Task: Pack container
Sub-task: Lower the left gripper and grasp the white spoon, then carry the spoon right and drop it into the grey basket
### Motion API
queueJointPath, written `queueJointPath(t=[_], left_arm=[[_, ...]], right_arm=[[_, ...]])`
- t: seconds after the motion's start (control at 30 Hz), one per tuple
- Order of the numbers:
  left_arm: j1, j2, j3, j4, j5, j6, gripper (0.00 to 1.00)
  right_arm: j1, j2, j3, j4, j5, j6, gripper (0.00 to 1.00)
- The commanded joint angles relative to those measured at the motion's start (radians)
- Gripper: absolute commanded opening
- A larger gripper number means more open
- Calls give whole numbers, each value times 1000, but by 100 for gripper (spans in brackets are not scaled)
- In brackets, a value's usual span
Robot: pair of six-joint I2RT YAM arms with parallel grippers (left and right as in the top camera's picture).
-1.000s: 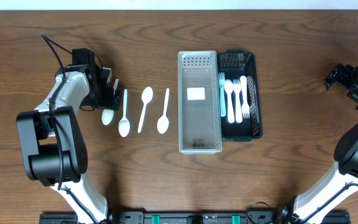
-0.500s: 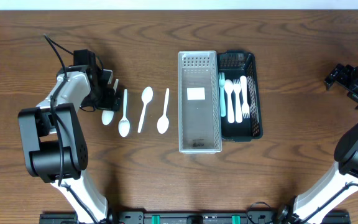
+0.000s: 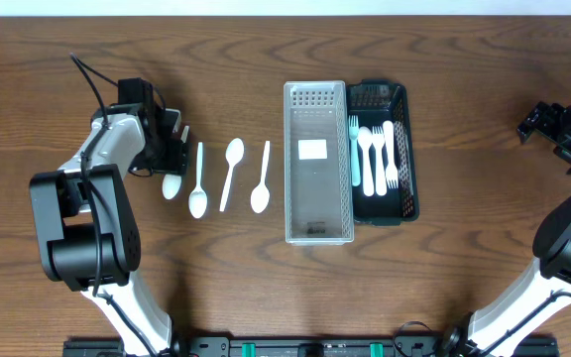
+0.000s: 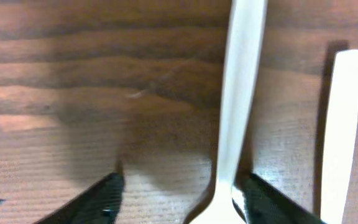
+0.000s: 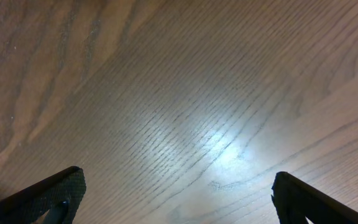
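My left claw (image 4: 182, 199) stands half open astride the handle of a white spoon (image 4: 238, 93), left of centre overhead, clamping nothing. My right claw (image 5: 179, 199) gapes wide, empty, at the right edge; the clear container (image 3: 317, 198) sits mid-frame.

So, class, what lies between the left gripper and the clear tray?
Three white spoons lying side by side; the overhead view shows them.

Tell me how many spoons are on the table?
4. One spoon lies at the left gripper; three more lie in a row between it and the bin. None seems hidden.
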Motion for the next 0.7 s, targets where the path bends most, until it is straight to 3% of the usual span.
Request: queueJointPath(t=[0.0,0.27,0.67], left_arm=[[0,35,2,6,-27,8,52],[0,35,2,10,-27,8,6],[0,-23,50,13,-26,-43,6]], right_arm=[[7,-6,-2,2,3,-11,99],[7,-6,-2,2,3,-11,99],[7,-6,-2,2,3,-11,99]])
